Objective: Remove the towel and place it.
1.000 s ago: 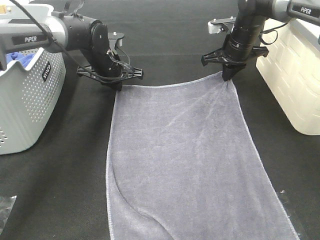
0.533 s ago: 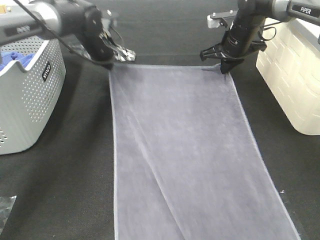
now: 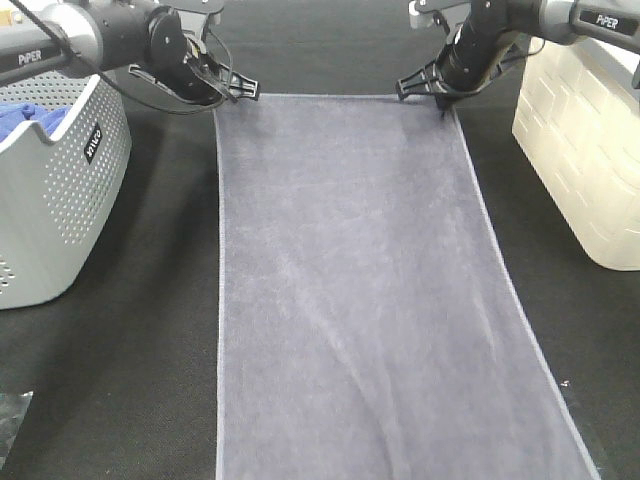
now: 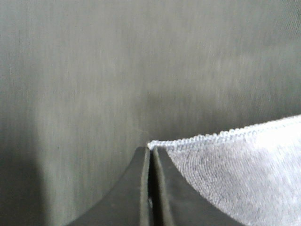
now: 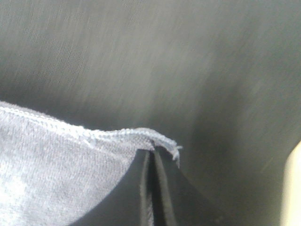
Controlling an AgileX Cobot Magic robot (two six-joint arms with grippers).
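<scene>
The towel (image 3: 350, 290), slate-grey with a stitched hem, lay stretched flat down the middle of the black tabletop (image 3: 150, 380), its near end running off the front edge of the overhead view. The left gripper (image 3: 222, 92) was pressed together on the towel's far left corner, and the right gripper (image 3: 441, 100) pinched the far right corner; both wrist views showed the hem caught between shut jaws. Compared with a second before, both arms had carried the far hem toward the table's back edge, and the sag and long diagonal wrinkle had nearly pulled out. The grey perforated basket (image 3: 60, 200) stood by the left edge, a white bin (image 3: 585, 160) by the right. The spreading looked almost done; release seemed the likely next step.
</scene>
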